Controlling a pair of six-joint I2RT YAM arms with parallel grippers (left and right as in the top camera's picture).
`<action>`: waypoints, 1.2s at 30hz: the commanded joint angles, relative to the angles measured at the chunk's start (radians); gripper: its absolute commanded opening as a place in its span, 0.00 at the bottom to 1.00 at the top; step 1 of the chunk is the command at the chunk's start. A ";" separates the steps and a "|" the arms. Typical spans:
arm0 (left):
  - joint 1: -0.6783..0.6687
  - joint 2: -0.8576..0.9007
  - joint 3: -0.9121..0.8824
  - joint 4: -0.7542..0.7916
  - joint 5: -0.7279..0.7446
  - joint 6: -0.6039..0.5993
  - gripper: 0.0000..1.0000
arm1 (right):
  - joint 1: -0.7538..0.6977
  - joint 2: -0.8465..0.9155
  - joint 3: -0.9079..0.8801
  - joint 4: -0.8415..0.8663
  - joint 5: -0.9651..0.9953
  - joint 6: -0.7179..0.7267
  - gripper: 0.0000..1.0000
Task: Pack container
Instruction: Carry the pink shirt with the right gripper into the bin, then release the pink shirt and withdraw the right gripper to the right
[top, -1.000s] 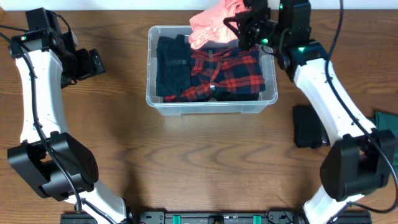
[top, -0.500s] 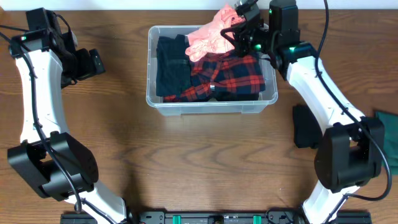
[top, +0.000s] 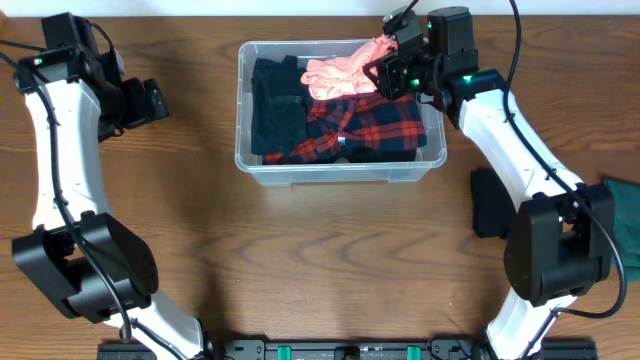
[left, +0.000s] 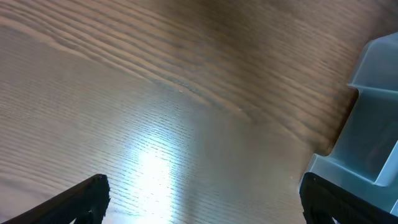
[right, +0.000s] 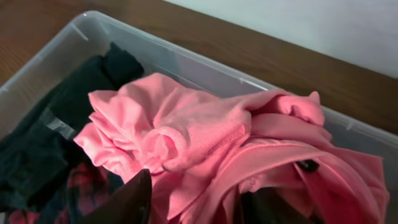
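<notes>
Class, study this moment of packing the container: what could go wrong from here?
1. The pink garment is bunched between the fingers of the right gripper; lifting away might snag it and drag it out.
2. It sits heaped high against the back rim of the container, so part could spill over.

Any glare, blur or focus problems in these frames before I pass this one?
Left wrist view: a bright glare patch washes out the table grain, and the container corner looks soft. Right wrist view: the pink garment is fairly sharp, while the pale background is blurred. Overhead view: evenly lit, no glare, only faint shadows.
</notes>
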 joint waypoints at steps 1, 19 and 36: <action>0.002 -0.001 -0.006 0.000 -0.001 0.002 0.98 | -0.012 -0.067 0.019 -0.011 0.017 -0.008 0.46; 0.002 -0.001 -0.006 0.000 -0.001 0.002 0.98 | 0.035 -0.118 0.019 0.019 0.062 -0.011 0.30; 0.002 -0.001 -0.006 0.000 -0.001 0.002 0.98 | 0.093 0.249 0.019 0.032 0.062 0.008 0.01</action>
